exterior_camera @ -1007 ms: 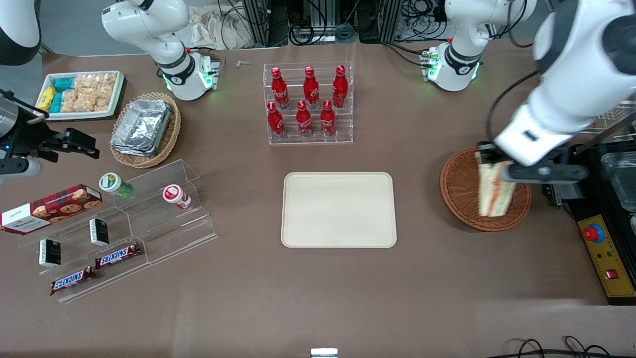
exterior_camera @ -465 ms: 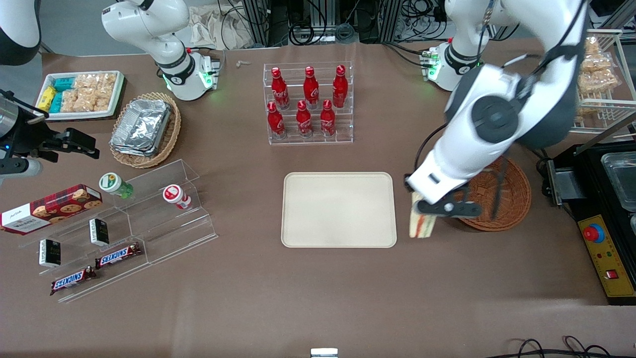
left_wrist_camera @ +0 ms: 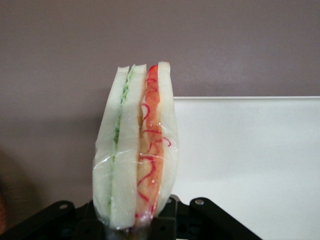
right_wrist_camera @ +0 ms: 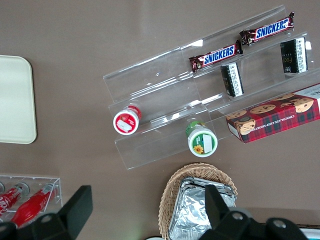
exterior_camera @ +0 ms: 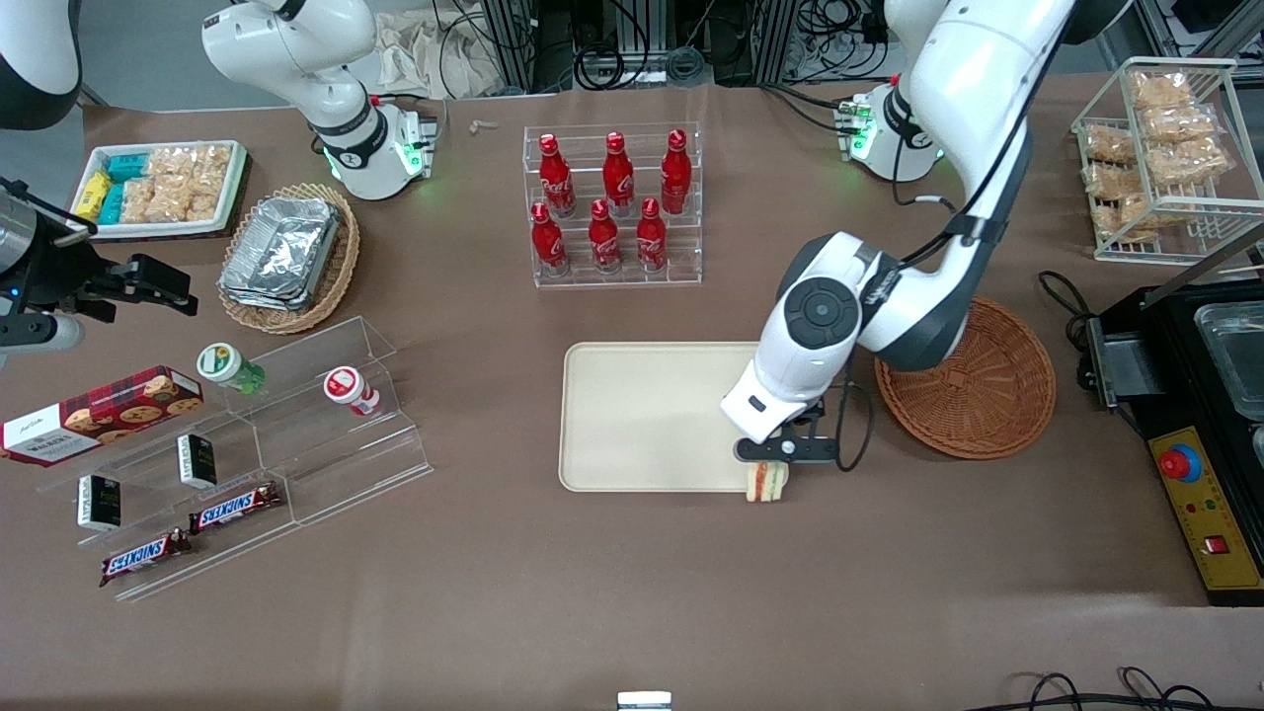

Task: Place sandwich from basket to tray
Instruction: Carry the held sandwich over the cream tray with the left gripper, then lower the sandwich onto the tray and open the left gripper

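Observation:
My left gripper [exterior_camera: 772,464] is shut on the sandwich [exterior_camera: 766,482], a wrapped wedge of white bread with red and green filling. It holds the sandwich above the corner of the cream tray [exterior_camera: 642,415] that is nearest the front camera and the basket. In the left wrist view the sandwich [left_wrist_camera: 135,150] stands upright between the jaws, with the tray [left_wrist_camera: 250,160] beside and under it. The reddish-brown wicker basket [exterior_camera: 978,385] lies beside the tray toward the working arm's end and holds nothing.
A clear rack of red cola bottles [exterior_camera: 612,202] stands farther from the front camera than the tray. A clear stepped display [exterior_camera: 247,434] with snacks, a tan basket of foil containers [exterior_camera: 291,252] and a white snack tray [exterior_camera: 158,188] lie toward the parked arm's end. A wire rack of snacks [exterior_camera: 1165,148] and a black box [exterior_camera: 1195,395] lie past the basket.
My gripper has carried the sandwich out of the basket, sideways and lower, to the tray's near corner. The basket now holds nothing.

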Controlling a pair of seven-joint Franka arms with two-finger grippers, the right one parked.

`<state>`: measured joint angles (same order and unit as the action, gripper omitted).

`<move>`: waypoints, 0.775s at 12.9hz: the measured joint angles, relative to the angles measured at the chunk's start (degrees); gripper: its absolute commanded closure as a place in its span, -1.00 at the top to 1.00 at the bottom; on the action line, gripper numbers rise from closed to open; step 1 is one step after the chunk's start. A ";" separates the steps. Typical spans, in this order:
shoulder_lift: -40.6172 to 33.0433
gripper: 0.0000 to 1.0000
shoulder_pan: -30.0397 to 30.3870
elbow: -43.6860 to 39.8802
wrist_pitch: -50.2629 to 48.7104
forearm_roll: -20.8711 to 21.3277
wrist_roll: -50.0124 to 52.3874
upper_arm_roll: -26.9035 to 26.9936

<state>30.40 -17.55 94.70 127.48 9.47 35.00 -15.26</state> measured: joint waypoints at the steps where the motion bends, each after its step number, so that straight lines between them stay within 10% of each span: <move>1: 0.06 -1.00 -0.19 1.79 3.07 0.05 0.35 0.00; 10: 1.85 -1.00 -0.05 10.60 15.06 2.79 0.60 0.84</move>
<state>32.24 -17.60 105.29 142.54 12.27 35.60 -14.42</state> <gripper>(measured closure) 0.793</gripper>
